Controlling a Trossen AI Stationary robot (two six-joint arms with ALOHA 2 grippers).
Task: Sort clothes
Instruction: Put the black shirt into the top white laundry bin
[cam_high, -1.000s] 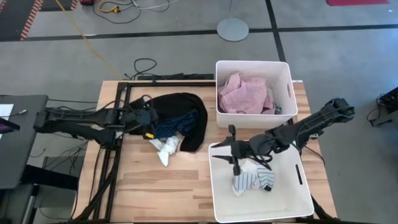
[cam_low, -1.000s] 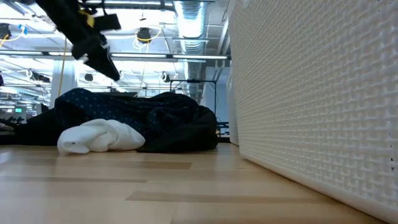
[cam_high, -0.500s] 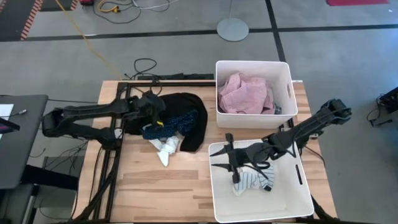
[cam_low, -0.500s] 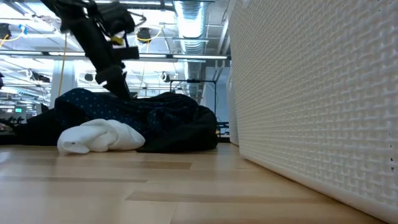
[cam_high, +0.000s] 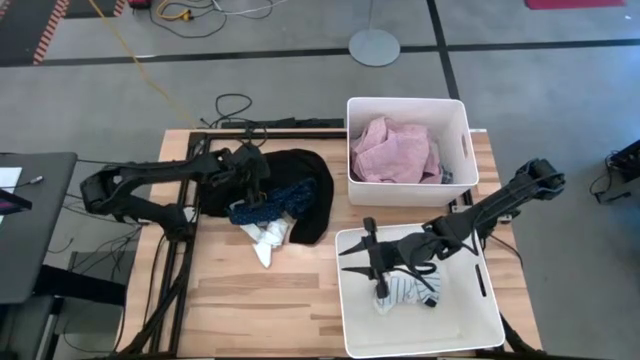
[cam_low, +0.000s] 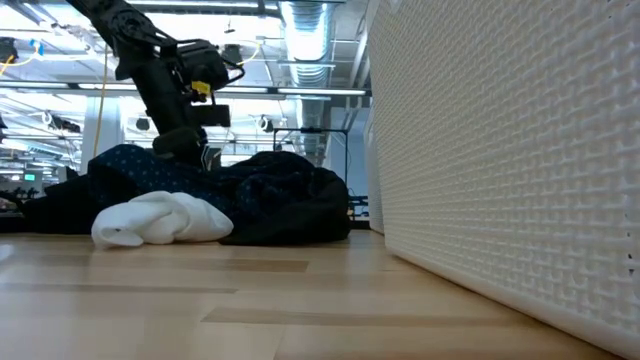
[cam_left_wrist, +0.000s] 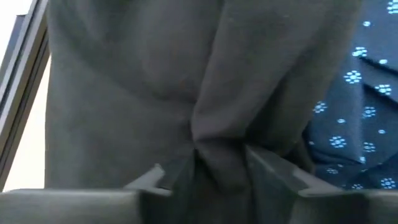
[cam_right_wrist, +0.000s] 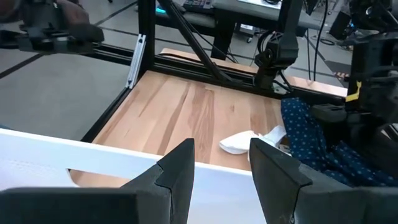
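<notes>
A pile of clothes lies on the table's left half: a large black garment (cam_high: 305, 175), a navy dotted one (cam_high: 290, 195) across it, and a white sock (cam_high: 268, 238) at the pile's near edge. My left gripper (cam_high: 260, 198) is down on this pile, shut on black fabric (cam_left_wrist: 124, 93). A pink garment (cam_high: 395, 150) fills the far white bin (cam_high: 408, 103). A striped sock (cam_high: 405, 290) lies in the near white bin (cam_high: 480, 320). My right gripper (cam_high: 350, 261) hangs open above that bin's left rim, with nothing between its fingers (cam_right_wrist: 177, 168). My left gripper pinches a raised fold of the black garment (cam_left_wrist: 217, 158) between its two fingers. The fingers slant down from the table's left side. Creases in the fabric run together toward the fingers. The rest of the garment lies in the pile on the table.
The near bin's wall (cam_low: 500, 150) stands right of the pile. Bare wood (cam_high: 250, 310) lies near and left of it. A black metal frame (cam_high: 185, 250) runs along the table's left side, with cables at the far edge.
My left gripper has swung toward the table's right edge and come down, tipping more steeply, from above the pile's left end onto the black garment. The pile has kept its place.
</notes>
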